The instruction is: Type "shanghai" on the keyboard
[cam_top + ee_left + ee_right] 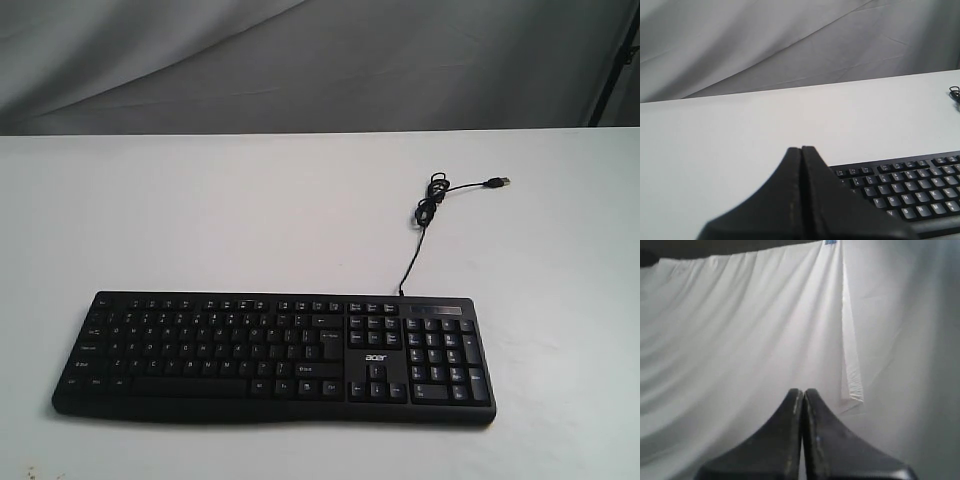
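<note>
Lying on the table (200, 220), the keyboard (275, 355) sits beside closed left jaws.

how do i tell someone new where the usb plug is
A black keyboard lies on the white table. Its thin cable leaves the far edge and bunches into a small coil. The USB plug is the loose tip just beyond that coil.

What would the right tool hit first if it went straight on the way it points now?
Probably the white draped cloth: the right tool, shut, points straight at it, and nothing stands between them in its wrist view. How far off the cloth hangs is unclear.
</note>
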Motion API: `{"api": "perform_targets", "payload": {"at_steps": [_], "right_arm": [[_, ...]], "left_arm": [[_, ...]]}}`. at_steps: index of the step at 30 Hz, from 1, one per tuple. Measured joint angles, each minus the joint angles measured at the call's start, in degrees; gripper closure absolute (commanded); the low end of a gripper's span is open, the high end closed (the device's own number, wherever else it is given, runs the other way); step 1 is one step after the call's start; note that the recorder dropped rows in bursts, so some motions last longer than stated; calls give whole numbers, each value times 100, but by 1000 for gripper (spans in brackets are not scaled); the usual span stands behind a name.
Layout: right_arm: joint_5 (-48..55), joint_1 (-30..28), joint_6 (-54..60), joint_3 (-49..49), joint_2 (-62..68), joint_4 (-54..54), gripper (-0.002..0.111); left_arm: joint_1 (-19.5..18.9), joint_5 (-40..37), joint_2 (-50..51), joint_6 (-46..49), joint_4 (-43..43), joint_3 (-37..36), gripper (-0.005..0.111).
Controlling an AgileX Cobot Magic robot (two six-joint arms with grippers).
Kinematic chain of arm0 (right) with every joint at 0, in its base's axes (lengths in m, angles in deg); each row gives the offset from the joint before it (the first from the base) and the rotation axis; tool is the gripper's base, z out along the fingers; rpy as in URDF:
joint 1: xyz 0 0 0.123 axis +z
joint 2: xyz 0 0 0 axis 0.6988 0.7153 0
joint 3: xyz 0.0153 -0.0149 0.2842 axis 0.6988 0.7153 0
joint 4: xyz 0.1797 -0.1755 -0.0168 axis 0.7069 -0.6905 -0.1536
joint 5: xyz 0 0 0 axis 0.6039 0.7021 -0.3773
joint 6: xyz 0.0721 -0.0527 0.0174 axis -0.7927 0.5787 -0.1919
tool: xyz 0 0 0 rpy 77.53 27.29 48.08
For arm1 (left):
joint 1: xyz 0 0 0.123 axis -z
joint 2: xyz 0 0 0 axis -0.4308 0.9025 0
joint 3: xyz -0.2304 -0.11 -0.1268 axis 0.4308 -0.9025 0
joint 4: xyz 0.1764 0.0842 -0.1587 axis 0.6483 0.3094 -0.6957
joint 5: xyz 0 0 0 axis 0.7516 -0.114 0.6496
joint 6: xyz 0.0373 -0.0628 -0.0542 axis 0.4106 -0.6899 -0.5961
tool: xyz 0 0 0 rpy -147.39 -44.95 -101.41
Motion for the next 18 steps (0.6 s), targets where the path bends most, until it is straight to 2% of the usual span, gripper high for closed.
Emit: {"api": "perform_targets", "payload": {"at_steps": [3, 7, 18], "right_arm": [[24, -263, -581, 116, -359, -326, 108], [32, -484, -795, 723, -814, -528, 108], [-77, -534, -1087, 2918, -1507, -664, 108]], "left_arm": [[0, 0, 0, 0, 0, 0, 107], [0, 0, 0, 0, 0, 0, 107], [0, 0, 0, 0, 0, 0, 107]]}}
